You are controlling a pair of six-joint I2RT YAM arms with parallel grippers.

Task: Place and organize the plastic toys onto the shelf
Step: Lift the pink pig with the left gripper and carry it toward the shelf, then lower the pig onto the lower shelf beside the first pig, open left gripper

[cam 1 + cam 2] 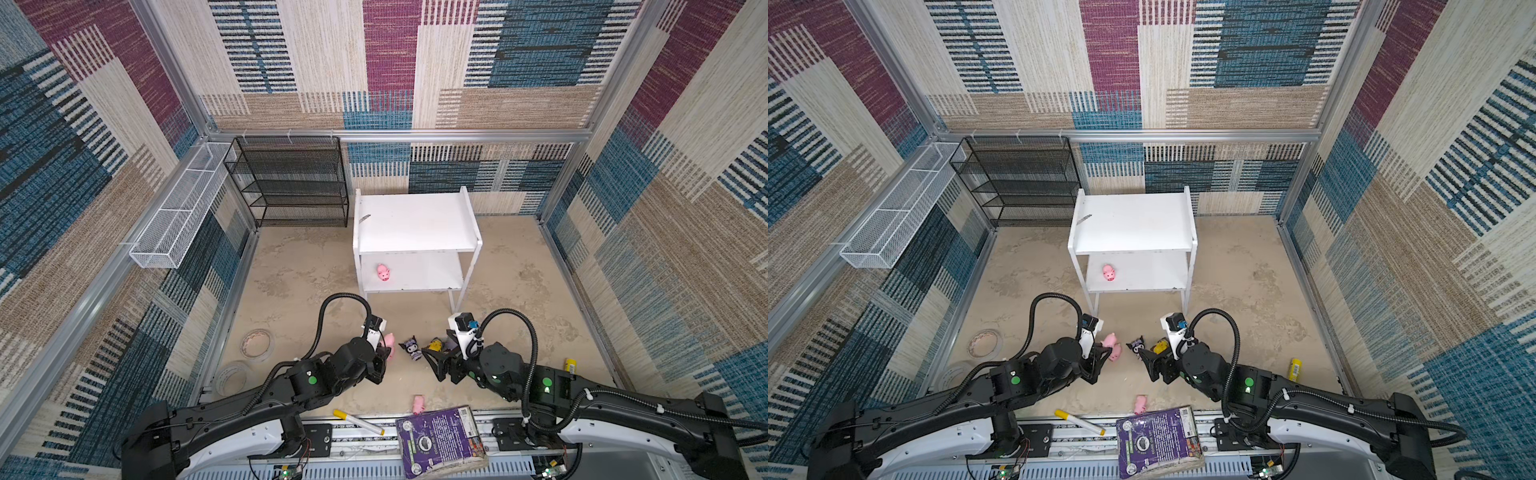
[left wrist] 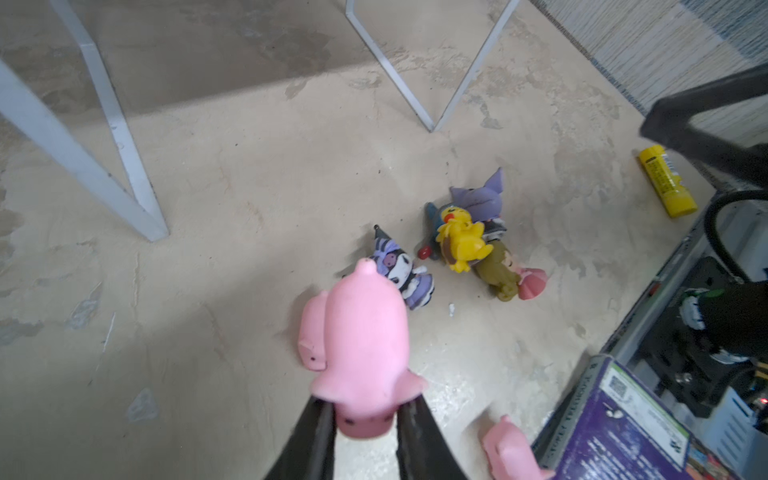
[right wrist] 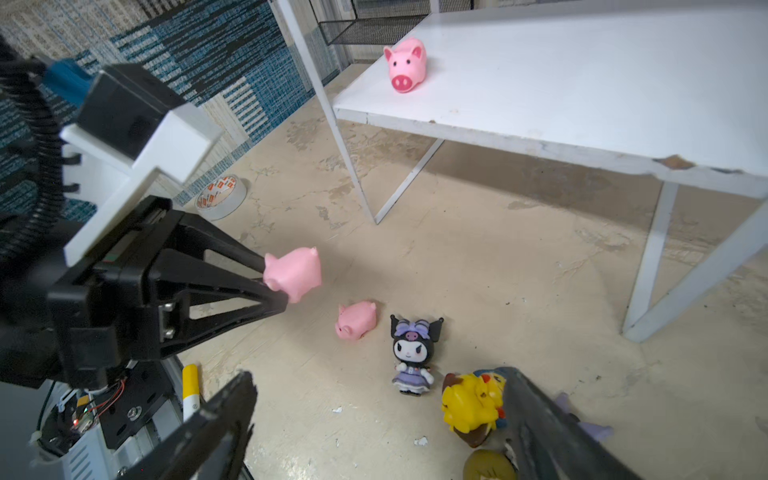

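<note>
The white shelf (image 1: 415, 220) holds one pink pig (image 1: 383, 273) on its lower board; left gripper (image 3: 274, 279) clamps a second pig (image 3: 296, 272); right gripper (image 1: 433, 363) gapes.

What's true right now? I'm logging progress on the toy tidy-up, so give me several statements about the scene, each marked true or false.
1. The left gripper holds a pink pig. True.
2. Two pigs stand on the lower board of the shelf. False: a single pig stands there.
3. The right gripper is shut on the yellow figurine. False: it is open, with its jaws wide apart near that figurine.
4. The black-purple eared figurine stands upright on the floor. True.
5. The purple book lies on the shelf's top board. False: it lies at the scene's near edge, off the shelf, and no toy shows on the top board.
</note>
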